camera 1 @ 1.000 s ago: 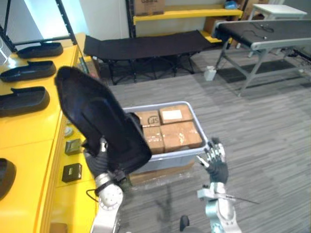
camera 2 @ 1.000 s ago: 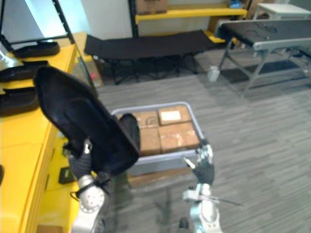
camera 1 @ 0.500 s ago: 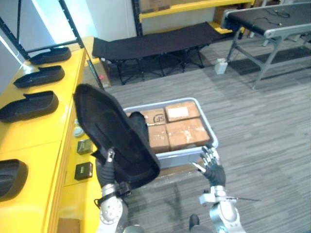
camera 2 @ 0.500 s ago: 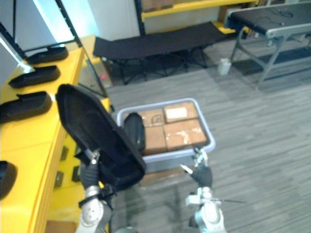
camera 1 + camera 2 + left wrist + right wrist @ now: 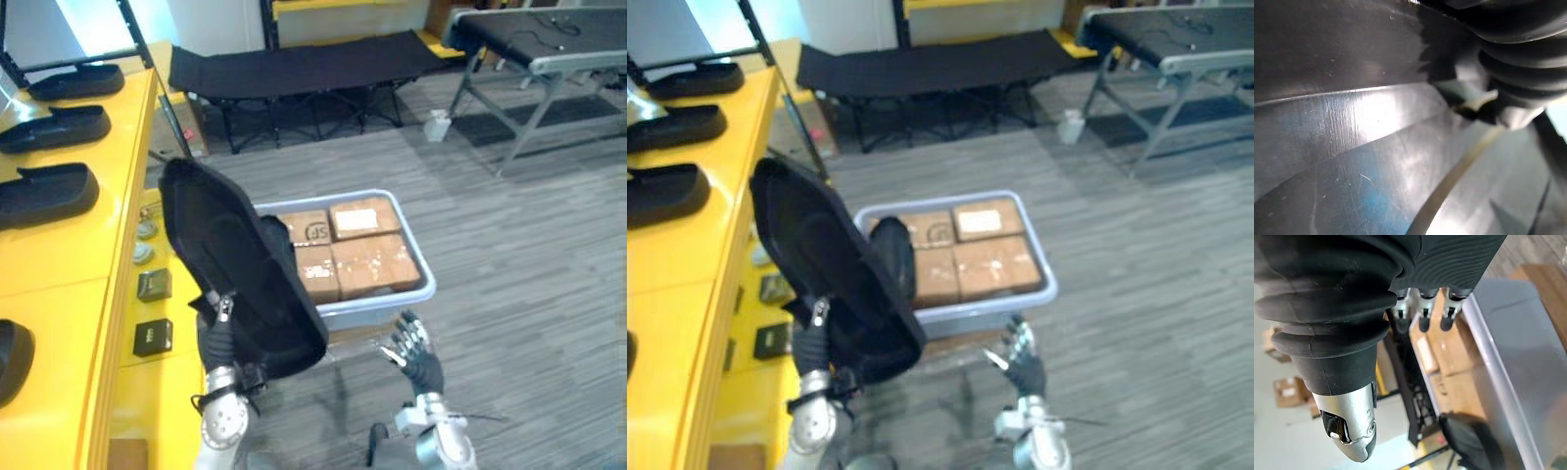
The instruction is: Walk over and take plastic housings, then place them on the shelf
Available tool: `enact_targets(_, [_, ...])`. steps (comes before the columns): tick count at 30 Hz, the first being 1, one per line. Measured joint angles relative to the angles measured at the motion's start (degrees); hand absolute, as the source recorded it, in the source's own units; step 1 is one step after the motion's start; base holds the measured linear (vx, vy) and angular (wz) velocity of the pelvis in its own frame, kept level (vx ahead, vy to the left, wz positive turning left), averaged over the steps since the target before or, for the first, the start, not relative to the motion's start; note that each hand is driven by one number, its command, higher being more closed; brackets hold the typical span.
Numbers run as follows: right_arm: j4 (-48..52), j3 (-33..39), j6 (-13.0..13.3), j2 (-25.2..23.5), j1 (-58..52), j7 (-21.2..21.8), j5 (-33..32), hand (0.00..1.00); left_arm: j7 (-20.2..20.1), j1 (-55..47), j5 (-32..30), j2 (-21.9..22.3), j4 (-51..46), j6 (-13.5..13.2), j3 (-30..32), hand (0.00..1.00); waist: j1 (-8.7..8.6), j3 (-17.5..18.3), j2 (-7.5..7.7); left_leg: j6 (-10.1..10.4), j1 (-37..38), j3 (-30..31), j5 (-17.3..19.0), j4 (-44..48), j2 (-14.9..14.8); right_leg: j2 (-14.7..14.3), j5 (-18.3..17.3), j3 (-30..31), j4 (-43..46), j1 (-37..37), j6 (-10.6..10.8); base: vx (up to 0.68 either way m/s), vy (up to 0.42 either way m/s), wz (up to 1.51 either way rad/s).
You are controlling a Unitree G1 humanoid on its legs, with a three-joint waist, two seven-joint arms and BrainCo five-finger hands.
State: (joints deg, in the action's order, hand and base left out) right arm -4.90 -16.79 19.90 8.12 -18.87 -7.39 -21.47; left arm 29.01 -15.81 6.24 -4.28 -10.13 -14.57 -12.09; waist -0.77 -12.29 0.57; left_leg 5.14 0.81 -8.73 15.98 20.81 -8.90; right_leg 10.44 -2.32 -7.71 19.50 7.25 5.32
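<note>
My left hand (image 5: 219,340) is raised beside the yellow shelf (image 5: 59,264) and is shut on the lower rim of a large black plastic housing (image 5: 235,262), which stands tilted above it. The left wrist view shows that housing's glossy inner face (image 5: 1366,147) from very close. Another black housing (image 5: 893,257) leans inside the grey bin (image 5: 419,290), also seen in the right wrist view (image 5: 1469,440). Several black housings (image 5: 44,191) lie on the shelf top. My right hand (image 5: 415,358) is open, fingers spread, just in front of the bin.
The bin holds cardboard boxes (image 5: 370,264). Two small dark boxes (image 5: 154,285) sit on the shelf's lower ledge. A black cot (image 5: 304,64) stands behind the bin, a grey conveyor table (image 5: 549,44) at the far right, and a small white bottle (image 5: 437,125) on the floor.
The whole view has shifted, so the camera moved. My left hand still holds the housing up. My right hand sits a little lower and farther from the bin's front rim.
</note>
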Motion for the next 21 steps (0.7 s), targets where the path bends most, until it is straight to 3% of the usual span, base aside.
enact_targets(2, [-0.94, -1.26, -0.01, -0.34, 0.99, -0.01, 0.03, 0.0, 0.02, 0.03, -0.11, -0.89, 0.03, -0.04, 0.88, 1.0, 0.07, -0.64, -1.44, -0.1, -0.15, -0.37, 1.1, 1.99, -2.3, -1.25, 1.35, 0.58, -1.22, -0.8, -0.59, -0.11, 0.078, -0.17])
enact_targets(3, [-1.19, -2.8, -0.06, -0.34, 1.98, 0.01, 0.04, 0.0, 0.03, -0.04, -0.09, -1.21, 0.2, -0.1, 2.41, 1.0, 0.17, -0.88, -1.85, 0.28, 0.09, -0.8, 1.02, 2.39, -4.12, -1.51, -0.92, 0.68, 3.16, 0.38, -4.76, -0.07, 0.004, -0.09])
enact_targets(4, [-1.19, -3.6, -0.05, -0.33, 2.75, -0.01, 0.01, 0.0, 0.13, -0.08, -0.02, -1.43, 0.4, -0.15, 3.56, 1.0, 0.22, -0.92, -2.09, 1.17, 0.14, -0.48, 0.81, 2.43, -5.62, -0.33, -2.04, 1.45, 7.93, 1.7, -5.97, -0.04, -0.043, -0.04])
enact_targets(8, [-1.17, -3.86, -0.06, -0.36, 4.32, -0.02, -0.11, 0.0, 0.21, -0.1, 0.1, -2.64, 1.25, -0.45, 5.15, 1.0, 1.34, -0.91, -2.18, 4.86, -0.1, 0.95, 0.07, 1.22, -10.22, 3.11, -1.75, 6.57, 9.94, 1.89, -5.5, 0.01, -0.27, 0.01])
enact_targets(9, [-1.17, -3.91, -0.1, -0.37, 4.44, -0.01, -0.16, 0.0, 0.25, -0.07, 0.19, -2.8, 1.88, -0.63, 5.14, 1.0, 1.28, -0.66, -1.94, 6.82, -0.93, 2.25, -0.71, 0.69, -11.01, 3.6, -1.47, 8.12, 8.33, 1.69, -5.12, 0.05, -0.478, 0.18])
enact_targets(10, [-1.18, -4.24, -0.26, -0.38, 4.36, 0.02, -0.23, 0.0, 0.79, -0.06, 0.27, -3.11, 2.58, -0.86, 5.08, 1.0, 1.05, 0.31, -0.96, 9.4, -2.38, 3.31, -2.04, -0.22, -11.39, 3.61, -0.24, 9.76, 5.02, 1.44, -0.97, 0.06, -0.512, 0.23])
enact_targets(12, [-1.49, -4.23, -0.85, -0.01, 4.96, 0.0, -0.3, 0.0, 1.48, 0.14, 1.56, -2.96, 3.82, -0.93, 4.94, 1.0, 0.77, 1.45, -0.57, 10.43, -2.68, 4.25, -4.71, -3.38, -12.69, 2.75, -7.07, 7.88, 3.08, 0.59, 8.64, 0.09, -0.502, 0.14])
enact_targets(13, [-1.81, -3.85, -1.58, 1.52, 5.95, -0.09, -0.36, 0.0, 1.98, 0.97, 3.57, -0.08, 6.18, -0.86, 4.51, 1.0, -0.43, 0.76, -4.16, 10.32, -2.86, 7.41, -8.58, -6.78, -14.94, 0.2, -8.79, 5.48, 4.21, 0.92, 7.65, 0.12, -0.529, 0.37])
enact_targets(15, [-3.07, -2.87, -3.02, 4.72, 6.38, -0.21, -0.29, 0.0, 1.96, 0.97, 6.71, 3.43, 7.43, -0.05, 2.13, 1.0, -1.89, 0.91, -5.87, 9.2, -2.7, 9.97, -16.52, -9.76, -15.5, -0.67, -10.75, 3.1, 6.89, 0.77, 4.75, 0.08, -0.495, 0.49])
enact_targets(16, [-3.21, -1.66, -3.74, 5.41, 5.62, -0.21, -0.17, 0.0, 1.34, 0.9, 8.73, 4.6, 7.37, -0.16, 1.16, 1.0, -1.68, 0.82, -5.84, 6.17, -3.16, 10.11, -21.67, -9.05, -15.5, -1.06, -11.56, 2.53, 7.92, 0.21, 3.28, 0.06, -0.499, 0.43])
enact_targets(17, [-3.15, -0.03, -3.89, 5.29, 4.72, -0.15, -0.14, 0.0, 0.6, 0.89, 9.96, 4.86, 7.36, -0.22, 0.46, 1.0, -1.98, 0.66, -5.72, 0.95, -5.2, 9.96, -26.78, -6.84, -15.47, -1.24, -12.12, 0.59, 6.9, -1.71, 2.23, 0.04, -0.413, 0.47])
enact_targets(18, [-3.1, 0.87, -3.89, 5.25, 3.95, -0.03, -0.15, 0.0, 0.15, 0.87, 9.97, 4.74, 7.36, -0.29, 0.11, 1.0, -2.39, 0.53, -5.5, -1.78, -6.44, 9.61, -29.49, -5.83, -15.45, -1.29, -12.43, -0.6, 5.93, -3.04, 1.59, 0.01, -0.366, 0.71])
enact_targets(19, [-3.05, 2.83, -3.83, 4.66, 2.69, 0.62, -0.21, 0.0, -1.53, 0.56, 9.59, 4.78, 7.36, -0.46, -0.64, 1.0, -2.94, 0.16, -4.93, -2.11, -8.25, 8.56, -30.94, -3.88, -15.05, -0.65, -12.69, -3.06, 4.3, -4.9, 0.37, -0.04, -0.277, 0.67])
enact_targets(21, [-3.07, 6.12, -3.57, 4.93, 0.58, 1.49, 0.15, 0.0, -4.75, -0.41, 10.92, 4.73, 7.34, -1.09, -2.42, 1.0, -2.84, 0.31, -5.11, -0.5, -8.72, 5.22, -25.64, -0.87, -10.67, 0.52, -12.81, -4.3, 3.51, -5.52, -0.37, -0.06, -0.208, 0.4])
